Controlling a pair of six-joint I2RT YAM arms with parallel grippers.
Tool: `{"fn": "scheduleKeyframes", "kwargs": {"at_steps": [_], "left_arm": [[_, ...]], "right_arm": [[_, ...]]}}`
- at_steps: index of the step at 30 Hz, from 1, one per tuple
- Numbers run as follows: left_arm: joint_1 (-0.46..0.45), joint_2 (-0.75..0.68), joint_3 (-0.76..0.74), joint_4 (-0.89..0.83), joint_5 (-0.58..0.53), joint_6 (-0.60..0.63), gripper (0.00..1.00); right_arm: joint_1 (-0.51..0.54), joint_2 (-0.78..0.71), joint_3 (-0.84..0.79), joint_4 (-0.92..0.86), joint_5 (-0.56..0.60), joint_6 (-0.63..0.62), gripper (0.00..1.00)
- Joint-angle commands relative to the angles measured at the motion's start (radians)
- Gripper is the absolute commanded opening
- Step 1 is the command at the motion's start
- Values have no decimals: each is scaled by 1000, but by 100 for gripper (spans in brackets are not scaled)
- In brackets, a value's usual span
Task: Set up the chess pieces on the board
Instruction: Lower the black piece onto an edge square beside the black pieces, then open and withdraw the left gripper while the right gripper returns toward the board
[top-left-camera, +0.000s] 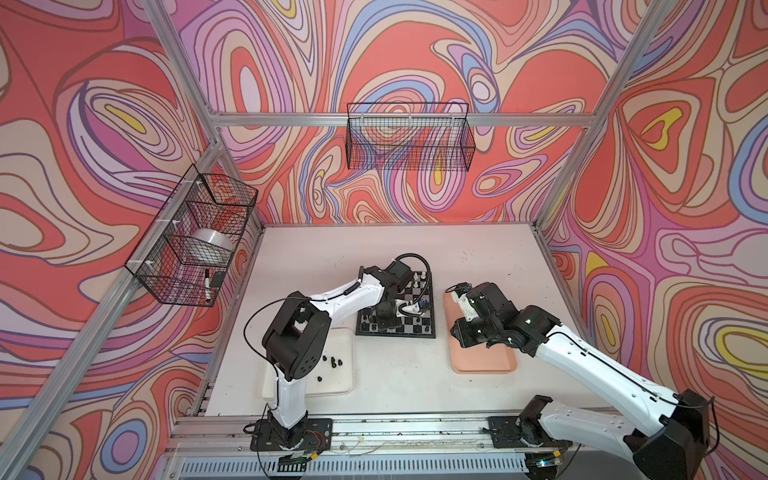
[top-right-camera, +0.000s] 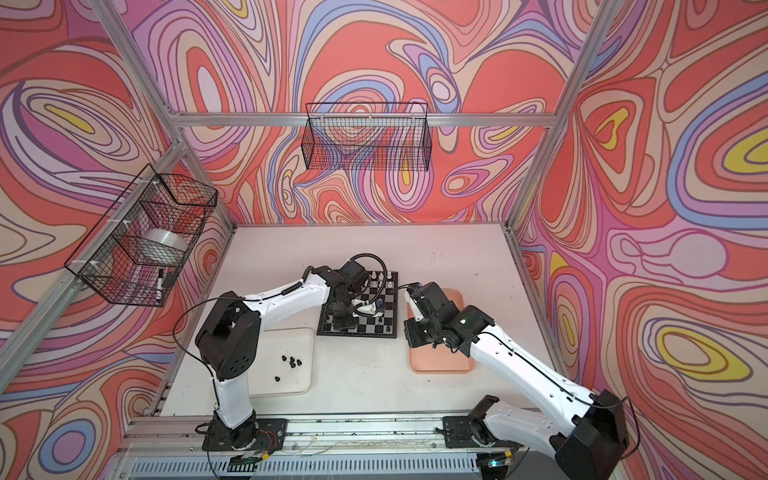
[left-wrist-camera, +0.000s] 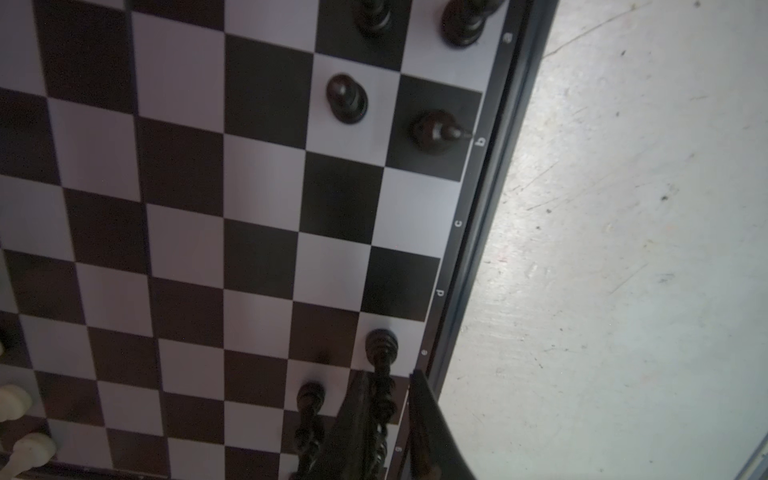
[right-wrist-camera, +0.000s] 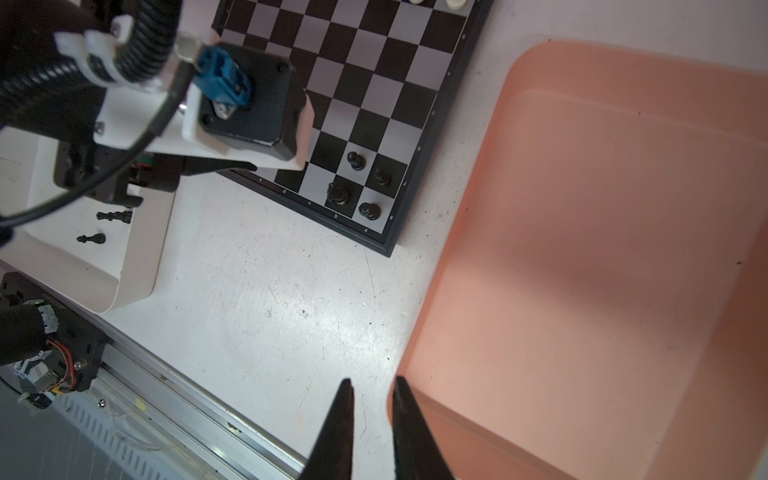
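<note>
In both top views the board (top-left-camera: 411, 323) lies mid-desk on the white desk (top-left-camera: 395, 374) between two trays: a white tray (top-left-camera: 343, 384) to its near left and a pink tray (top-left-camera: 486, 361) to its right. About five black pieces (top-right-camera: 291, 360) lie loose in the white tray, four bunched and one apart. On the board, cream pieces (top-right-camera: 381, 276) stand along the far edge and black ones along the near edge, too small to count there. The left arm (top-left-camera: 345, 296) reaches over the board's near half, and the right arm (top-left-camera: 582, 365) ends above the pink tray. Two wire baskets hang on the walls. One is the far basket (top-left-camera: 409, 137). The other is the left basket (top-left-camera: 195, 237), which holds one roll of tape (top-left-camera: 212, 249) and one marker (top-left-camera: 206, 284).

In the left wrist view, white letters a, b, c, d and e run along the board's black border. Six black pieces and two cream ones show. The left fingers (left-wrist-camera: 430, 432) flank a tall black piece (left-wrist-camera: 381, 361) standing on the light square beside the letter e. They are narrowly apart, and a sliver of square shows between piece and one finger.

In the right wrist view, letters a to d can be read on the border. Four black pieces stand as a two-by-two block in the board's near right corner. Two more lie on their sides in the white tray. The right fingers (right-wrist-camera: 336, 424) are narrowly apart and hold nothing, with their tips at the pink tray's left rim.
</note>
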Motion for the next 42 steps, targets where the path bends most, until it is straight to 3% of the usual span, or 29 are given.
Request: {"fn": "scheduleKeyframes", "kwargs": {"at_steps": [1,28,42], "left_arm": [[-4,-4,-9,-26,-3,7,24],[3,-30,9,-41,1,2,54],[20,-119,53,-136,13,2,64]], "right_arm": [[3,3,-13,10,12,-9,18],[2,-4,-13,12,19,-10,19],[3,-59,35,17,13,-14,19]]}}
